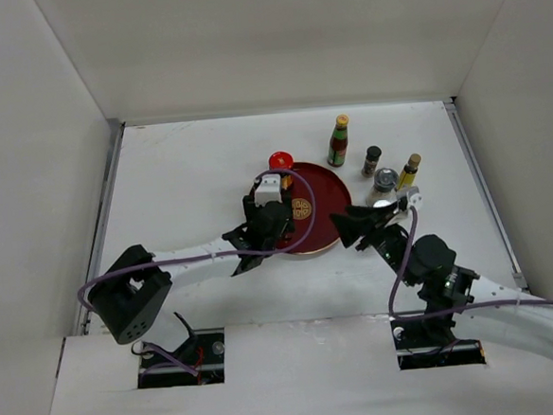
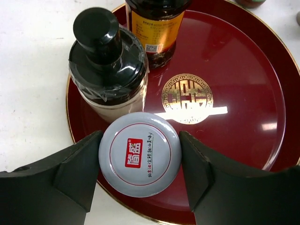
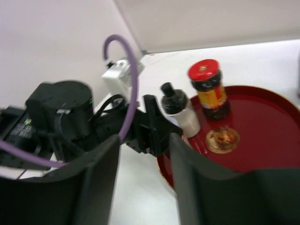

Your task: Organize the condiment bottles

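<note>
My left gripper (image 2: 140,161) is shut on a jar with a flat white lid (image 2: 139,150) that stands on the near left rim of the red round tray (image 2: 243,93). Just behind it on the tray stand a black-capped bottle with a pale body (image 2: 108,61) and a red-capped dark jar (image 2: 154,23). The red cap (image 1: 280,161) also shows in the top view. My right gripper (image 1: 352,225) is open and empty at the tray's near right edge. Right of the tray stand a red sauce bottle (image 1: 338,142), a small black-capped bottle (image 1: 372,160), a silver-capped jar (image 1: 385,181) and a yellow-green bottle (image 1: 408,171).
White walls close in the table on the left, back and right. The left arm with its purple cable (image 1: 204,257) lies across the near left of the table. In the right wrist view the left gripper's body (image 3: 140,126) sits close ahead of my right fingers (image 3: 101,187).
</note>
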`<state>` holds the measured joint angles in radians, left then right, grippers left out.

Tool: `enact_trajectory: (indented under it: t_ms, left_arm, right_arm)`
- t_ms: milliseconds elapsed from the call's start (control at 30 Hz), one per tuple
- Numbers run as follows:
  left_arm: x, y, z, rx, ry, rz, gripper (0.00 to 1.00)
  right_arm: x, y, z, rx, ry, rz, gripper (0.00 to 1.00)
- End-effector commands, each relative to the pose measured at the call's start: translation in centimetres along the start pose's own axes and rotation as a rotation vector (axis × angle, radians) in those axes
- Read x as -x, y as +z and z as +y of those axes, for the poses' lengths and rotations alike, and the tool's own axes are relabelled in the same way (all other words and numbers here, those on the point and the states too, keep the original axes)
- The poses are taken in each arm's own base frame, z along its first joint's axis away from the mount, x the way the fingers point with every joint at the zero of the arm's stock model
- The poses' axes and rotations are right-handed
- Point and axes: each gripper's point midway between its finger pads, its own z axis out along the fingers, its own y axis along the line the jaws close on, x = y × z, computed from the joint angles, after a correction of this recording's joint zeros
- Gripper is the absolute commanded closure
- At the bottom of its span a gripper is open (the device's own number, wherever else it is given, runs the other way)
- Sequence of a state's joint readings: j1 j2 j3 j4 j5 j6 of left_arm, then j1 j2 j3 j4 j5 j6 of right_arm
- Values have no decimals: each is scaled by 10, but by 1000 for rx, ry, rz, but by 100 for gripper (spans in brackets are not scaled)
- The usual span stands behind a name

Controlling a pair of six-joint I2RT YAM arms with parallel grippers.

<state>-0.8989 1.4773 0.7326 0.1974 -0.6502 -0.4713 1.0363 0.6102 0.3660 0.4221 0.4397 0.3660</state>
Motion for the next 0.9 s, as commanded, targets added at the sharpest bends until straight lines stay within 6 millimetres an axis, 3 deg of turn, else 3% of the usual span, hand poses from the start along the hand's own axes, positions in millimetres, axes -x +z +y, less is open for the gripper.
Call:
enact_trajectory:
  t_ms: [0,133,233,367,533,700,867]
  left_arm:
    - [40,2,-17,-38,-101,-123,44]
    - [43,-5,-21,-73,-108,-126,16]
    - [61,-23,-22,-133,-151,-167,0]
    - [87,-56,-4,-182,-261,-292,0]
    - [89,-85,51,-103,-415,-453,0]
    - [73,-83,90,0,-469,-498,0]
    - [59,-70,89,3,-473,-476,0]
  right_arm:
    - [31,5,-27,-187,-47,-40,40]
    - [49,-1,-55,-379,-147,-19,25]
    - [61,-13,-76,-523,-229,-26,15]
    - [56,-34,-116,-768,-352,14,4]
    - [36,-41,-148,-896,-410,134,0]
    - [16,-38,-162,-901,-339,236,0]
    - [-4,-29,-169,-868,-282,297,0]
